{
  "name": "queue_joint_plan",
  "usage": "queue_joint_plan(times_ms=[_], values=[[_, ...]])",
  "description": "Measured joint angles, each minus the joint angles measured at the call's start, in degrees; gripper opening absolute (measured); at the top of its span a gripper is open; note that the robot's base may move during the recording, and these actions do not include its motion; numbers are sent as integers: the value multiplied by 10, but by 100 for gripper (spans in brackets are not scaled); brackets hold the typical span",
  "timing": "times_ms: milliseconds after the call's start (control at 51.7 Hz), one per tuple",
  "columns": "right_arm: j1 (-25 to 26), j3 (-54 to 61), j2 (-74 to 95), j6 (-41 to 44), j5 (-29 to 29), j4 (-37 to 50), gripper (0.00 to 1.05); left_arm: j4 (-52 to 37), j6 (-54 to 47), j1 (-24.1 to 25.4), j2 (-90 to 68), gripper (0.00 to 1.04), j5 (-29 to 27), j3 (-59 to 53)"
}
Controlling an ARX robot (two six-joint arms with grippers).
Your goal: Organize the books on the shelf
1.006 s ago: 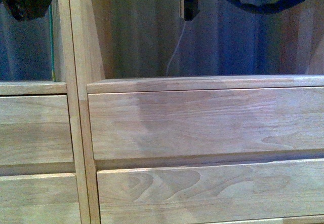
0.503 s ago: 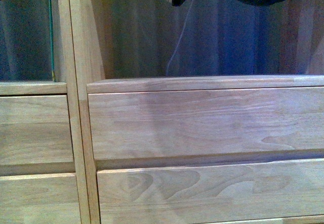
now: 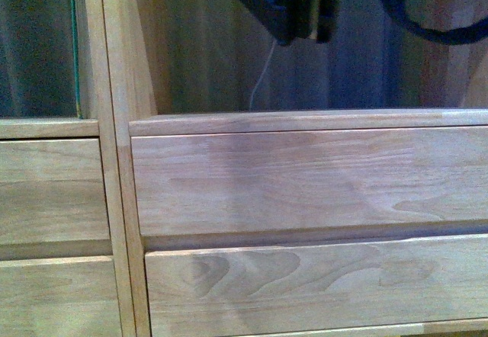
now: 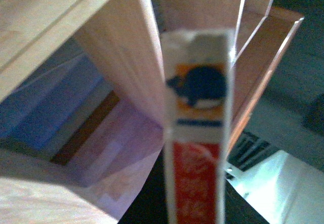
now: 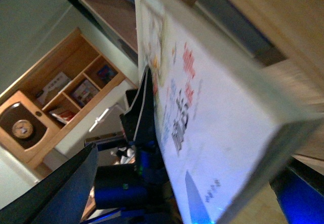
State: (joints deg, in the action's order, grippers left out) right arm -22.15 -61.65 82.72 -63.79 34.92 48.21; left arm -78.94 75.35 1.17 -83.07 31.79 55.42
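The book [image 4: 197,133], a thin paperback with a white spine, a dark blue figure on orange and a red block with pale characters, is up in the air before the open compartments of the shelf [image 3: 305,122]. In the front view only its pale blue corner shows at the upper edge, above the upright post. The left gripper [image 5: 143,110] is closed on one edge of the book's pale printed cover. The right gripper [image 3: 301,18] is a dark shape high over the plain drawer fronts [image 3: 305,184], beside a black cable [image 3: 427,28], and I cannot tell how far apart its fingers are.
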Motion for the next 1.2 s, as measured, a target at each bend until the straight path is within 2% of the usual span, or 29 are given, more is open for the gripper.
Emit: queue_joint_plan(times_ms=[58,155,271,290,368,503,677,774,1084,1200], values=[[31,14,-7,2,12,1,98,46,-27,35,42,7,1,-38],[88,34,-17,2,33,11,98,125,-90,94,110,6,-35,-67],[167,58,-34,5,72,23,98,201,-225,159,188,6,-77,-79],[191,63,-38,7,81,26,98,206,-261,168,198,6,-85,-79],[228,71,-44,8,89,27,98,215,-327,173,204,6,-100,-74],[305,94,-57,3,105,41,98,235,-471,163,164,6,-134,-38],[371,127,-86,-28,144,103,98,269,-668,128,61,6,-213,40],[400,150,-107,-57,167,151,98,287,-740,111,0,6,-234,91],[458,243,-168,-144,223,303,98,351,-817,58,-137,6,-283,250],[461,256,-169,-147,227,317,98,365,-844,44,-177,6,-295,311]])
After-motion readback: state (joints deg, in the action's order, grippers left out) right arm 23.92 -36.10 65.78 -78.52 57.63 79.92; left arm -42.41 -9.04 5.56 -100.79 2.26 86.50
